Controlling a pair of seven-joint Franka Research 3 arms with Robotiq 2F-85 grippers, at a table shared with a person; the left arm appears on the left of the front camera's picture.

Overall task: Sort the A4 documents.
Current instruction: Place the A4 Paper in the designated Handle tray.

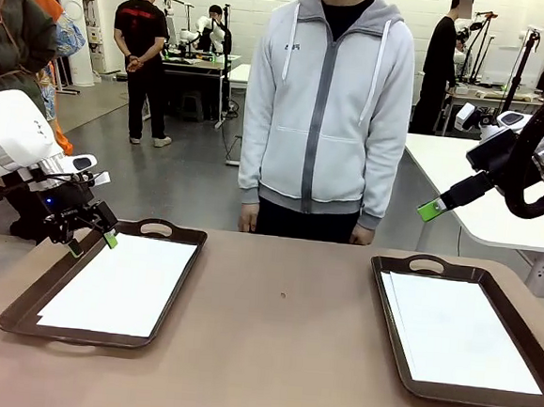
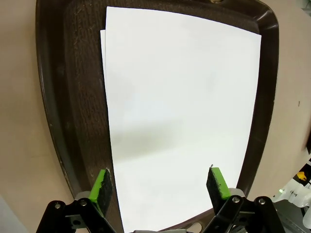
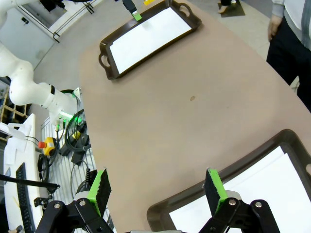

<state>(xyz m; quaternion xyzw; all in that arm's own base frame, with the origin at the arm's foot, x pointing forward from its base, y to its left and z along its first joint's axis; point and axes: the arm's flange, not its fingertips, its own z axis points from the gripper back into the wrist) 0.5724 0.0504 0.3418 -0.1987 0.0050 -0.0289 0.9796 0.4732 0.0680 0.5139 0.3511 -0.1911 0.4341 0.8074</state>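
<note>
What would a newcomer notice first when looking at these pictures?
Two dark brown trays lie on the table, the left tray and the right tray, each holding white paper sheets. The left claw hovers open over the far corner of the left tray, while the right claw hangs open, high above the right tray. A person in a light grey hoodie stands at the far side.

The right gripper (image 3: 158,188) hangs with jaws wide apart above the brown surface (image 3: 160,92), over the corner of a dark tray (image 3: 194,191) holding white sheets (image 3: 262,184). Farther off, another tray (image 3: 108,62) carries paper (image 3: 146,36).
</note>
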